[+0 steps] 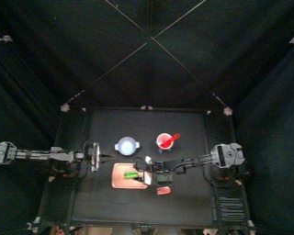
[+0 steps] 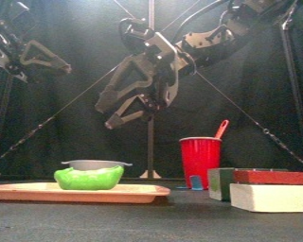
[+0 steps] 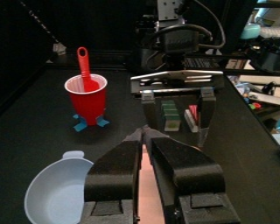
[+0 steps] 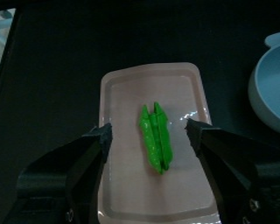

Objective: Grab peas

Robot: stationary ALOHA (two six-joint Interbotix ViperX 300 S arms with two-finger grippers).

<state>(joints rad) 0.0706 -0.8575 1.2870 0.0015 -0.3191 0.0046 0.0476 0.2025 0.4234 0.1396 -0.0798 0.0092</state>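
- The peas (image 4: 156, 134) lie along the middle of the pale pink board (image 4: 119, 188) on the tabletop (image 4: 60, 52).
- The right claw (image 4: 152, 144) hovers above, jaws apart astride the pod.
- The left claw (image 3: 146, 162) rests nearby, jaws together.
- Risk: closing too high could pinch air; an off-centre descent could nudge the pod sideways.

You have bright green peas (image 4: 156, 135) on a pale pink board (image 4: 122, 105). The cup (image 3: 87, 94) is red, the bowl (image 4: 272, 87) pale blue, the tabletop (image 4: 60, 52) black.
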